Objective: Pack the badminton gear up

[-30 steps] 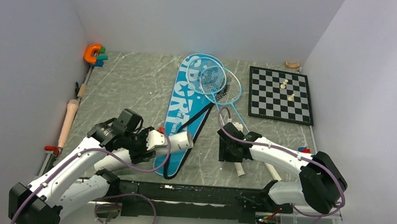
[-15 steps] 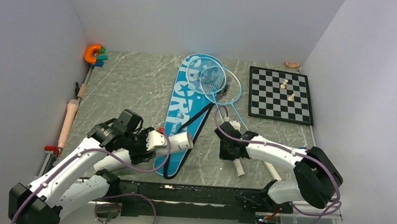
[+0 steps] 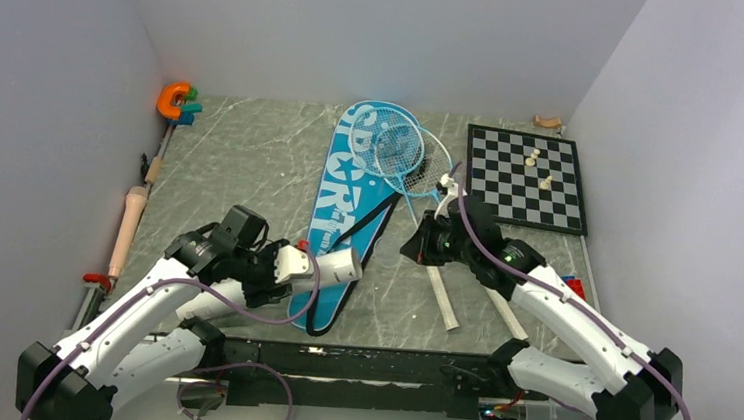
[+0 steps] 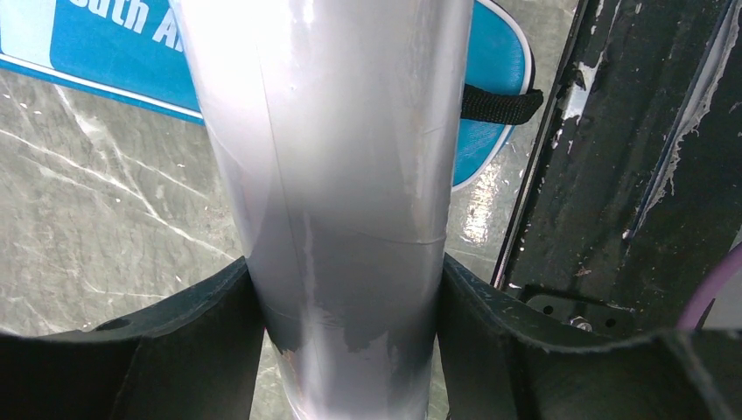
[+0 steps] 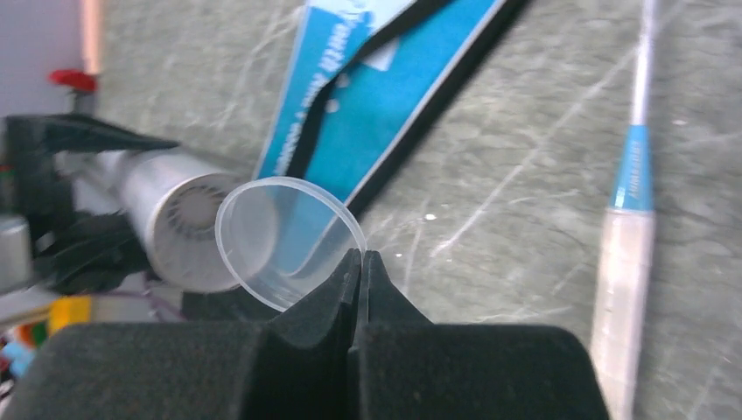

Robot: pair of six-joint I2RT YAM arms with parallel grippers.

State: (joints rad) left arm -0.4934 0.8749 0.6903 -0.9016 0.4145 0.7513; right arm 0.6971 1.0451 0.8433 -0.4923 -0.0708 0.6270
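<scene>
My left gripper [image 4: 347, 265] is shut on the long white tube [image 4: 332, 157], held level above the table; in the top view the tube [image 3: 332, 263] points right over the bag's narrow end. White ribbed feathers [image 5: 194, 213] show inside its open mouth. My right gripper [image 5: 361, 258] is shut on the rim of a clear round lid [image 5: 276, 232], held in the air a little to the right of the tube's mouth. The blue "SPORT" bag [image 3: 344, 193] lies flat with two light-blue rackets [image 3: 408, 151] overlapping its head. Their pale handles [image 3: 444, 301] lie under the right arm.
A chessboard [image 3: 526, 177] with a few pieces lies at the back right. An orange C-shaped toy [image 3: 171, 99] sits in the back left corner. A pale rod [image 3: 128, 223] and a red clamp [image 3: 97, 279] line the left edge. The bag's black strap [image 3: 327, 287] trails toward the front rail.
The right gripper has shut on the clear lid, risen from the table beside the racket handles and turned left toward the tube. The left arm and tube have not moved.
</scene>
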